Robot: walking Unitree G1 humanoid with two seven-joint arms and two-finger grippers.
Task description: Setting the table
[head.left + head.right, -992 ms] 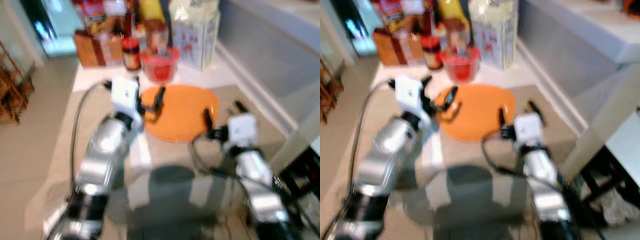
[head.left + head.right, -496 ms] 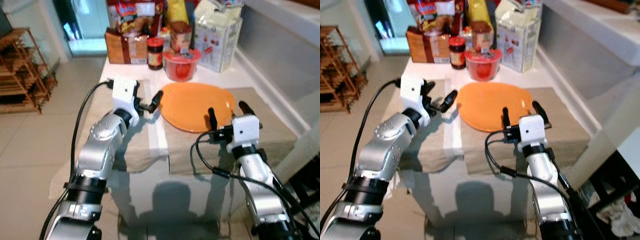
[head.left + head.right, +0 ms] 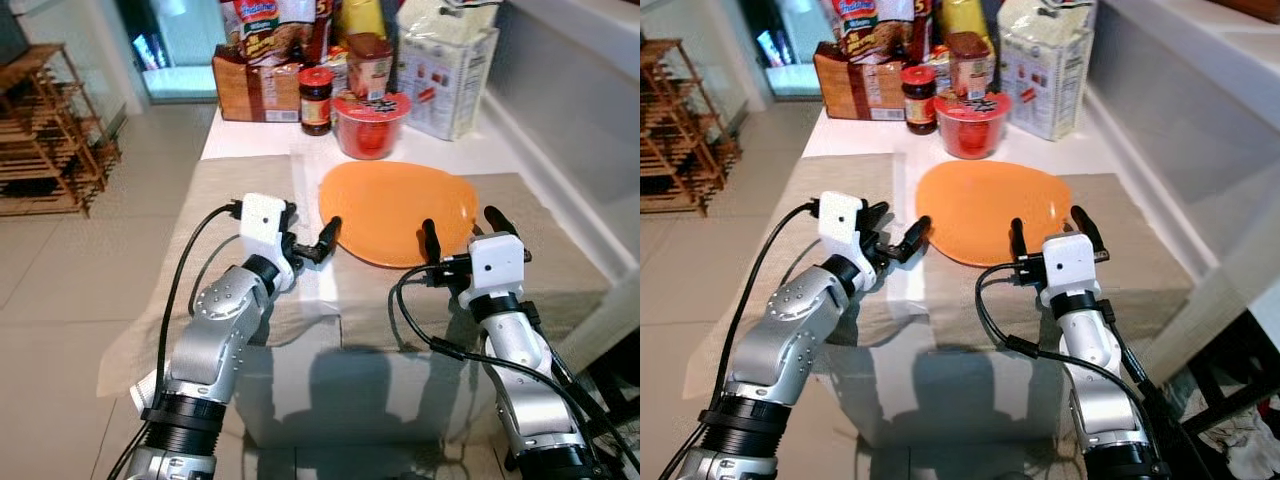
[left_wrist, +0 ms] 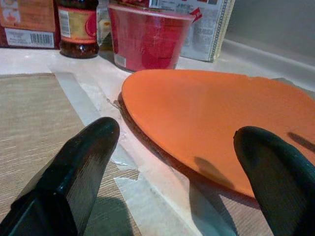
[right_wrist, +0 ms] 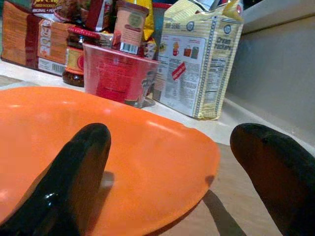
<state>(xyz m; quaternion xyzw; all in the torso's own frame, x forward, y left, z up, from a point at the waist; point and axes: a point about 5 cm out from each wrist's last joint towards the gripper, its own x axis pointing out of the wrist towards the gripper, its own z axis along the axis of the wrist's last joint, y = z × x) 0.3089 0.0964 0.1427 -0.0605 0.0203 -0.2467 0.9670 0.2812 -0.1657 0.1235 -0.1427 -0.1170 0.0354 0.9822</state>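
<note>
An orange plate (image 3: 395, 205) lies flat on the table, mostly on the right beige placemat (image 3: 545, 265). My left gripper (image 3: 310, 228) is open just off the plate's near-left rim, above the white strip between the two mats. The left wrist view shows its fingers (image 4: 74, 162) apart with the plate (image 4: 221, 118) lying ahead of them. My right gripper (image 3: 463, 228) is open at the plate's near-right rim, holding nothing. Seen from the right wrist, the plate (image 5: 147, 147) lies between and beyond the two fingers (image 5: 74, 167).
A red cup (image 3: 371, 125), a dark jar (image 3: 316, 100), a brown box (image 3: 255, 88) and a white bag (image 3: 450, 65) crowd the table's far end. A second placemat (image 3: 215, 195) lies on the left. A wooden rack (image 3: 50, 140) stands on the floor left; a grey wall (image 3: 570, 90) runs along the right.
The camera has moved and the picture has sharpened from a blur. My left gripper now sits nearer the plate's near-left rim. Both grippers stay open.
</note>
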